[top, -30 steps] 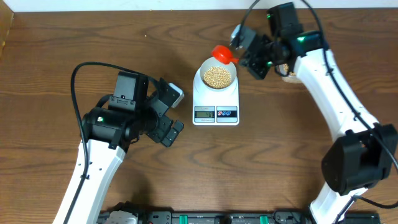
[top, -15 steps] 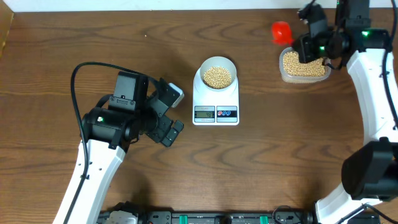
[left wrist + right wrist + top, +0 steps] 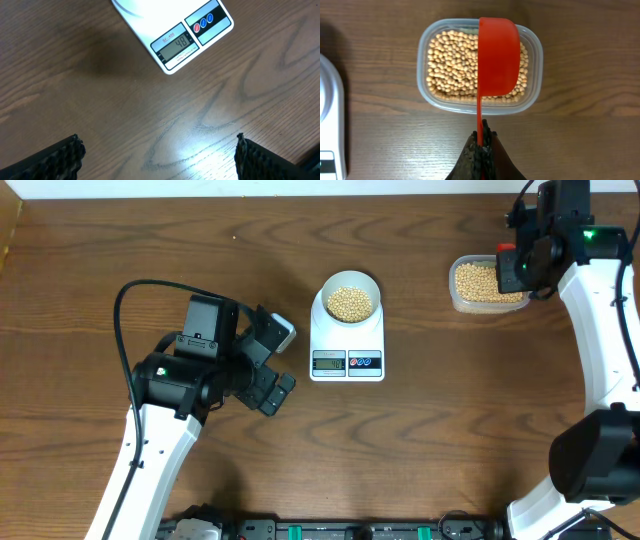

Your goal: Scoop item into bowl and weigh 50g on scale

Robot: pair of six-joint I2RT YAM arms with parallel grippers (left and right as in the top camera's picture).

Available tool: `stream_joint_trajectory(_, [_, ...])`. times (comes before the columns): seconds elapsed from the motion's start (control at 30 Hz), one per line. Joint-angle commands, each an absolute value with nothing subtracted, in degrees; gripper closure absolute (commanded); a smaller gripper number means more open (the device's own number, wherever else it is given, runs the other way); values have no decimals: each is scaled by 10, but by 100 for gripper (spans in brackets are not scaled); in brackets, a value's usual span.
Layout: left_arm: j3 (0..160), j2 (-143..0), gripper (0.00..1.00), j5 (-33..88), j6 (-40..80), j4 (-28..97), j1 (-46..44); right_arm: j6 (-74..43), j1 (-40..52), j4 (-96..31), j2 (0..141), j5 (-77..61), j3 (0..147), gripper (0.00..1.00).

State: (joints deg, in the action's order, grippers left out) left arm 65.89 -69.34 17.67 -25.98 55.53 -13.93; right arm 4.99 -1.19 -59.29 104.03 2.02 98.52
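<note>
You have a brown wooden table (image 3: 450,430) with dark wavy lines in the wood. Far over on the right side of it sits a clear plastic tub (image 3: 535,95) with round corners. A red scoop (image 3: 498,55) is over the tub. Its cup is above the middle and right part of the tub. Its thin handle sticks out past the tub's rim. You cannot tell if the scoop touches the tub. A white strip (image 3: 250,188) runs along the table's far edge.

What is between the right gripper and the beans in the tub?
Only the red scoop: the right gripper pinches its handle, its cup over the beans in the tub. Right wrist view.
</note>
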Motion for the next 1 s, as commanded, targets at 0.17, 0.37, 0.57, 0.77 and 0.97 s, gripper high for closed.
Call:
stream_joint_trajectory(0.17, [660, -696, 2, 175, -270, 557, -140, 32, 1, -598, 1089, 44, 995, 99])
stream_joint_trajectory(0.37, [660, -696, 2, 175, -270, 557, -140, 35, -1, -588, 1119, 44, 995, 99])
stream_joint_trajectory(0.57, [660, -696, 2, 175, -270, 557, -140, 39, 0, -570, 1146, 43, 995, 99])
stream_joint_trajectory(0.77, [660, -696, 2, 175, -270, 557, -140, 50, 1, -554, 1154, 7, 995, 99])
stream_joint_trajectory(0.97, [660, -696, 2, 175, -270, 557, -140, 48, -2, -555, 1147, -7, 996, 99])
